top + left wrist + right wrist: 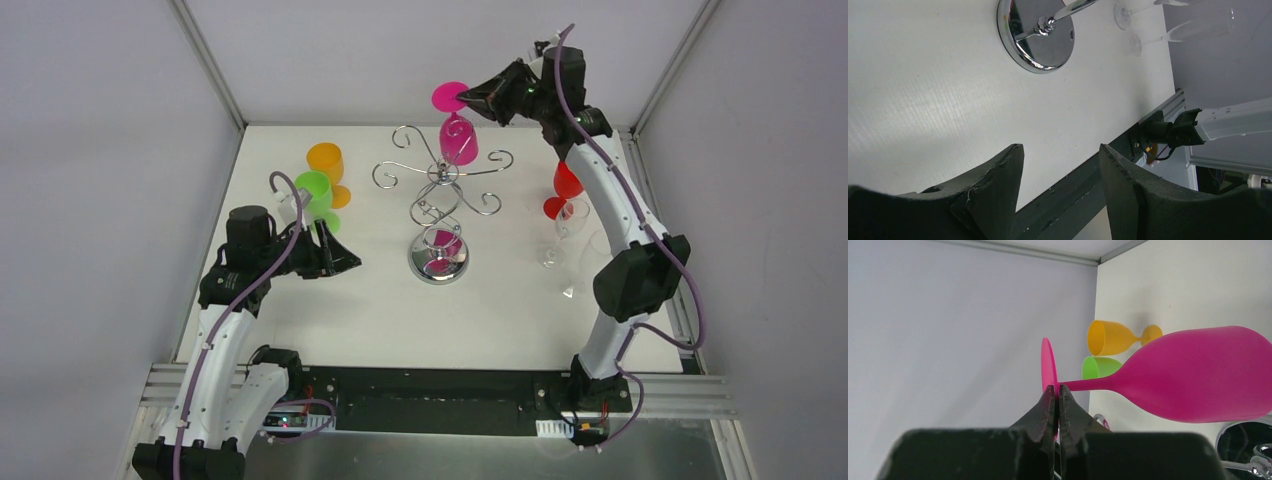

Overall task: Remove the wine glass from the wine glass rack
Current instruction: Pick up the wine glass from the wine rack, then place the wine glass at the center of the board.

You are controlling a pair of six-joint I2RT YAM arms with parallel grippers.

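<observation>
A pink wine glass (458,138) hangs bowl-down over the far arms of the chrome wine glass rack (440,178). My right gripper (470,99) is shut on the rim of its round foot (1048,365). In the right wrist view the pink wine glass (1198,375) lies across the picture, and no wire shows around its stem. The tips of my right gripper (1058,388) pinch the foot. My left gripper (345,262) hovers open and empty left of the rack's mirrored base (438,262). The left wrist view shows that base (1035,35) beyond the left gripper (1060,148).
An orange glass (326,160) and a green glass (316,190) stand at the back left, close to my left arm. A red glass (565,185) and clear glasses (570,228) stand at the right by my right arm. Walls enclose the table on three sides.
</observation>
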